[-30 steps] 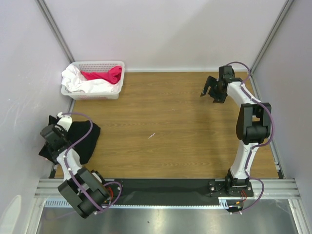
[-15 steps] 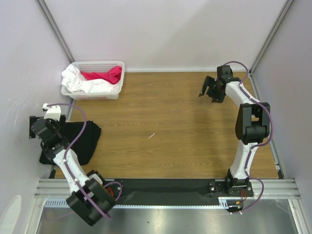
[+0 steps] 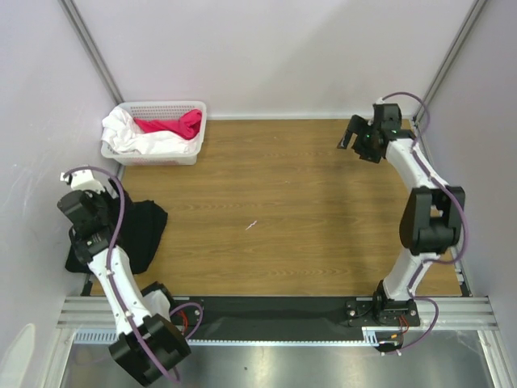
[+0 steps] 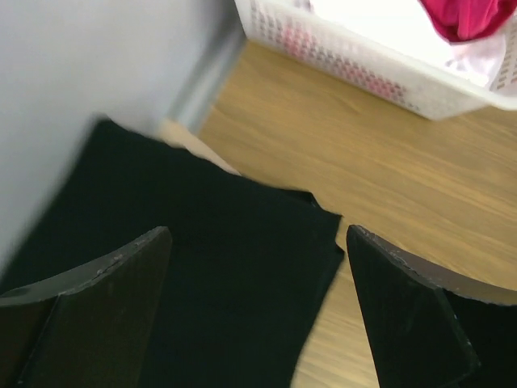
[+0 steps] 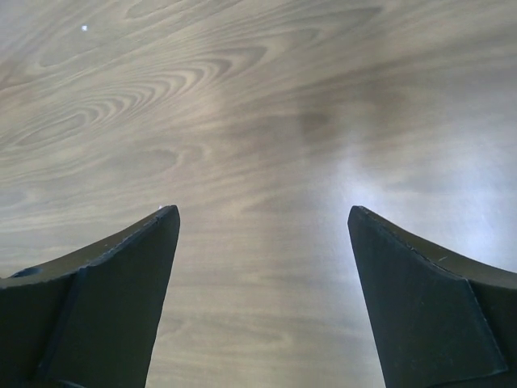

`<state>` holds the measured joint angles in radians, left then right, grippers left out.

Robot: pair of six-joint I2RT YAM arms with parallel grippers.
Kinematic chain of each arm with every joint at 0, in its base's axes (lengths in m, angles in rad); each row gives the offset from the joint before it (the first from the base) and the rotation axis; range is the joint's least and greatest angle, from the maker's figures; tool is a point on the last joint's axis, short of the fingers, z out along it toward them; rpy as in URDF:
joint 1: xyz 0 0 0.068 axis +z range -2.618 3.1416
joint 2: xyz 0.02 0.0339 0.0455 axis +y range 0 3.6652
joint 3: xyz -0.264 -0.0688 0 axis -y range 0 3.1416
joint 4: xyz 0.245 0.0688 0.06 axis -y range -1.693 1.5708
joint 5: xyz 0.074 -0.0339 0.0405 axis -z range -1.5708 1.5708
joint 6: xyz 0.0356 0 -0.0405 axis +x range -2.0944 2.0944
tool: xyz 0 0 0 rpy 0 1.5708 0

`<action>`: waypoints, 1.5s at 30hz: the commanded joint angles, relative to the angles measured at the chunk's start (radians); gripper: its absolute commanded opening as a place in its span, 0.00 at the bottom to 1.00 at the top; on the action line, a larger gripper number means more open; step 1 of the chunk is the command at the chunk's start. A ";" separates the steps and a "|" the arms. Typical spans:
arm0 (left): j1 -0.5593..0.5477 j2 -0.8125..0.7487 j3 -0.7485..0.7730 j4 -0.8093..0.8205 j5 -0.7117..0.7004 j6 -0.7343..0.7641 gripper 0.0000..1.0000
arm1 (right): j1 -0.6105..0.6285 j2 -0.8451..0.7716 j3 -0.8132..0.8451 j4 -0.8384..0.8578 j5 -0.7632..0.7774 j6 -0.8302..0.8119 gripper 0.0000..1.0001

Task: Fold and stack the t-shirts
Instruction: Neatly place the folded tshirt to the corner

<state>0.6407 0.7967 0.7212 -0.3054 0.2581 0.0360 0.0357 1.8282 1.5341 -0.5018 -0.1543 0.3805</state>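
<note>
Black shirt [image 3: 139,233] lies at the table's [image 3: 283,202] left edge, near side. L gripper [image 4: 257,236] hangs over it, fingers spread wide, nothing btwn them. R gripper [image 5: 262,212] is far right over bare wood, also spread, holding nothing. Basket [image 3: 153,155] at far left has pale cloth [image 3: 133,139] & red cloth [image 3: 174,125].

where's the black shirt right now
In the top view the black t-shirt lies at the left edge of the table, below the open left gripper and nearer the arms than the white basket in the far-left corner.
</note>
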 commanded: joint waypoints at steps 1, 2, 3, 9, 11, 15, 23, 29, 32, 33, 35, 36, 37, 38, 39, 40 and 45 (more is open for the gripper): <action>-0.009 0.044 -0.038 0.014 0.047 -0.212 0.95 | -0.020 -0.173 -0.090 0.084 0.004 -0.002 0.92; -0.015 0.055 -0.052 0.037 0.040 -0.247 0.94 | -0.023 -0.190 -0.116 0.110 0.004 0.004 0.93; -0.022 0.059 -0.069 0.086 0.021 -0.318 0.94 | -0.028 -0.204 -0.165 0.123 -0.004 0.011 0.93; -0.189 0.130 -0.197 0.197 -0.193 -0.432 0.93 | -0.071 -0.256 -0.232 0.132 -0.031 0.034 0.93; -0.213 0.182 -0.209 0.189 -0.253 -0.458 0.92 | -0.077 -0.267 -0.232 0.128 -0.034 0.026 0.93; -0.234 0.205 -0.249 0.219 -0.324 -0.504 0.92 | -0.085 -0.277 -0.213 0.111 -0.042 0.011 0.94; -0.320 0.178 -0.154 0.129 -0.385 -0.493 0.89 | -0.102 -0.273 -0.158 0.094 -0.053 -0.006 0.94; -0.357 0.035 0.074 0.074 -0.367 -0.350 0.94 | -0.117 -0.251 -0.082 0.108 -0.074 0.003 0.94; -0.358 0.024 0.174 0.084 -0.254 -0.245 0.96 | -0.120 -0.245 -0.039 0.132 -0.114 -0.011 0.94; -0.360 0.029 0.197 0.078 -0.202 -0.220 0.96 | -0.122 -0.242 -0.011 0.137 -0.131 -0.012 0.94; -0.369 0.054 0.269 0.042 -0.116 -0.173 0.96 | -0.129 -0.228 0.020 0.164 -0.192 -0.014 0.96; -0.380 0.068 0.293 0.019 -0.114 -0.168 0.97 | -0.131 -0.218 0.041 0.161 -0.201 -0.006 0.96; -0.386 0.085 0.343 -0.009 -0.112 -0.166 0.97 | -0.132 -0.208 0.094 0.148 -0.208 0.004 0.96; -0.389 0.119 0.366 -0.056 -0.111 -0.162 0.97 | -0.138 -0.201 0.118 0.138 -0.215 0.012 0.96; -0.407 0.136 0.391 -0.078 -0.111 -0.156 1.00 | -0.138 -0.192 0.136 0.132 -0.211 0.026 0.96; -0.417 0.147 0.430 -0.095 -0.109 -0.139 1.00 | -0.141 -0.193 0.158 0.134 -0.209 0.031 0.97; -0.434 0.165 0.471 -0.093 0.004 -0.070 1.00 | -0.160 -0.269 0.110 0.221 -0.165 0.051 0.98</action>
<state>0.2157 0.9699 1.1446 -0.3588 0.1669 -0.1127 -0.1093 1.6203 1.6451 -0.3527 -0.3302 0.4133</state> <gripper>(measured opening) 0.996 0.973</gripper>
